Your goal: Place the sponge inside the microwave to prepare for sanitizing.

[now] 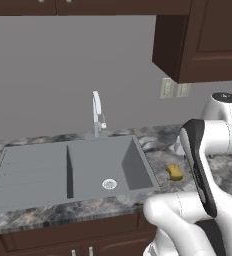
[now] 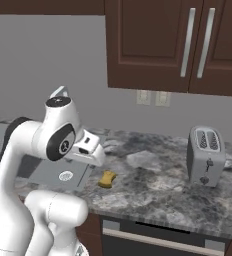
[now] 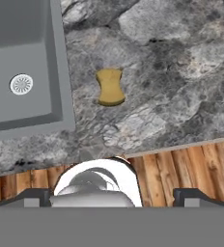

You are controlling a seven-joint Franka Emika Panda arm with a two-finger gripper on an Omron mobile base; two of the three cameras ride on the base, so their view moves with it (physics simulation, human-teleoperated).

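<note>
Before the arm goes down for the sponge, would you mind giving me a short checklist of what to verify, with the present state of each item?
1. Sponge in sight, lying flat on the counter: ok.
2. Sponge clear of the sink, apart from its rim on the stone: ok.
3. Gripper open and empty, its tips wide apart at the bottom of the hand view: ok.
4. Nothing lying next to the sponge; the toaster stands well off to the side: ok.
5. Gripper lined up over the sponge: not ok, it hangs back over the counter's front edge.
6. Microwave door open and ready: cannot tell.
</note>
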